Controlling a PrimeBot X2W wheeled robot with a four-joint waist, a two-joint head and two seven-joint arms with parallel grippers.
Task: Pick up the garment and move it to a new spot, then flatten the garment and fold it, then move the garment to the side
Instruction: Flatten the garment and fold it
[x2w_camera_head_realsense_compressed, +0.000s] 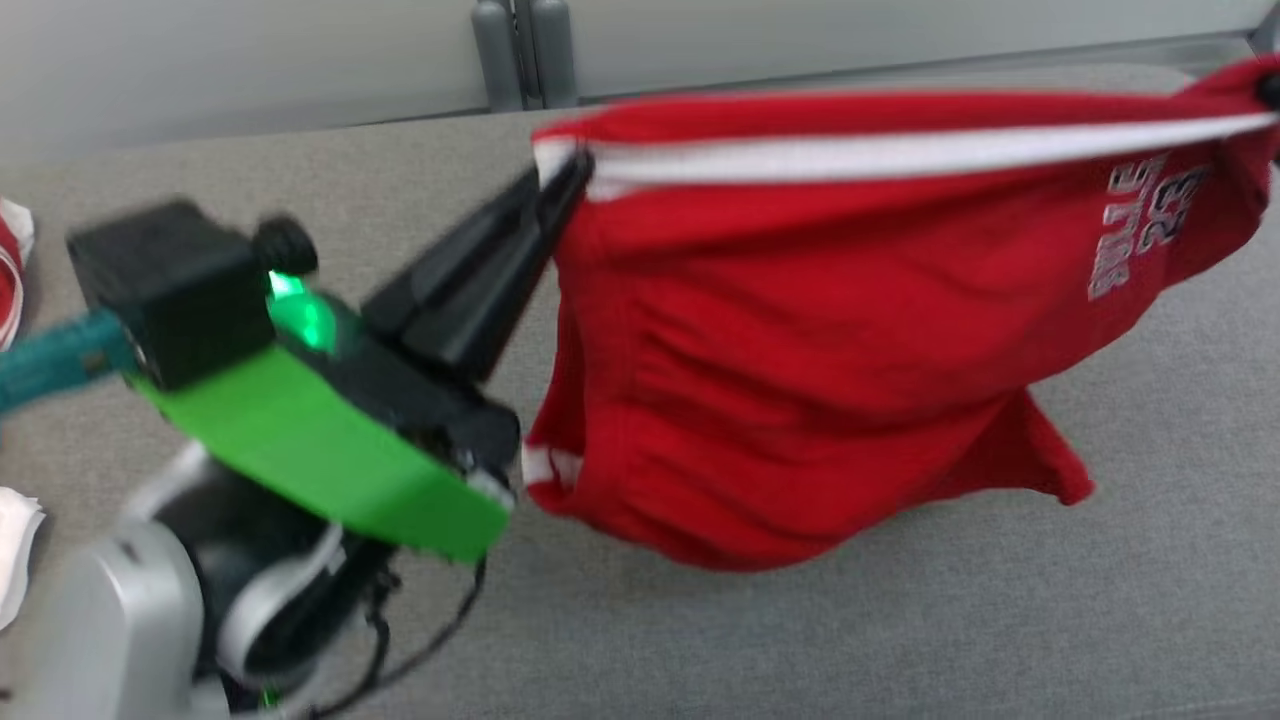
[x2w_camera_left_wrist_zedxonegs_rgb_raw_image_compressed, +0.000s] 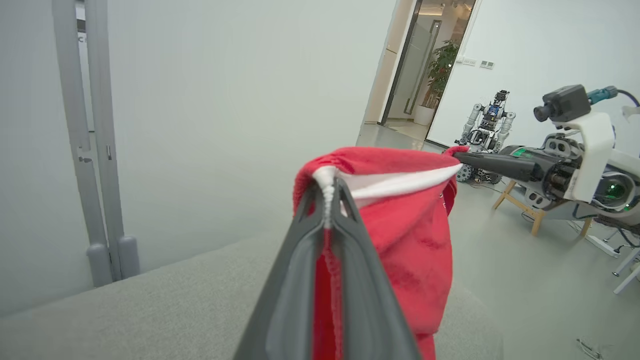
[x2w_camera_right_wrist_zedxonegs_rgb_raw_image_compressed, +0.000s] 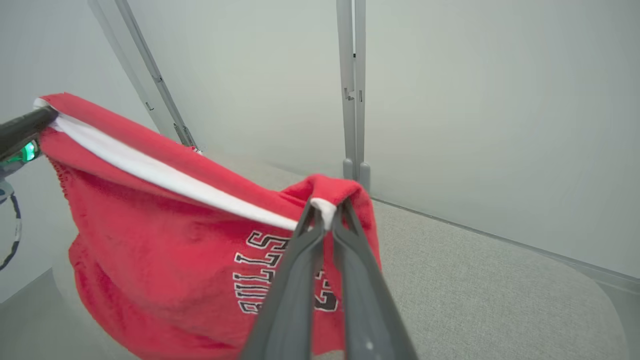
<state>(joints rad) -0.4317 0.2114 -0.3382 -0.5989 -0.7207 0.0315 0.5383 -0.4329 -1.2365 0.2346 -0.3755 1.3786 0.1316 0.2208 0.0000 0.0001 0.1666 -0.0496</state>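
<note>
Open grey surface (x2w_camera_head_realsense_compressed: 900, 640) beneath the hanging garment (x2w_camera_head_realsense_compressed: 800, 330); partition wall (x2w_camera_head_realsense_compressed: 250, 50) close behind

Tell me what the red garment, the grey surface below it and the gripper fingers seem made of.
Garment: soft knit fabric, probably jersey or fleece; matte, fuzzy nap, hangs in folds, printed lettering.
Surface: grey woven or felt-like textile, matte, fine speckled weave.
Fingers: likely hard plastic, dark grey, smooth with slight sheen.

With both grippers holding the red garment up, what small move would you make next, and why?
Probably lower both arms together: the left gripper and right gripper pinch the red garment taut at opposite ends, hanging over the grey table.
</note>
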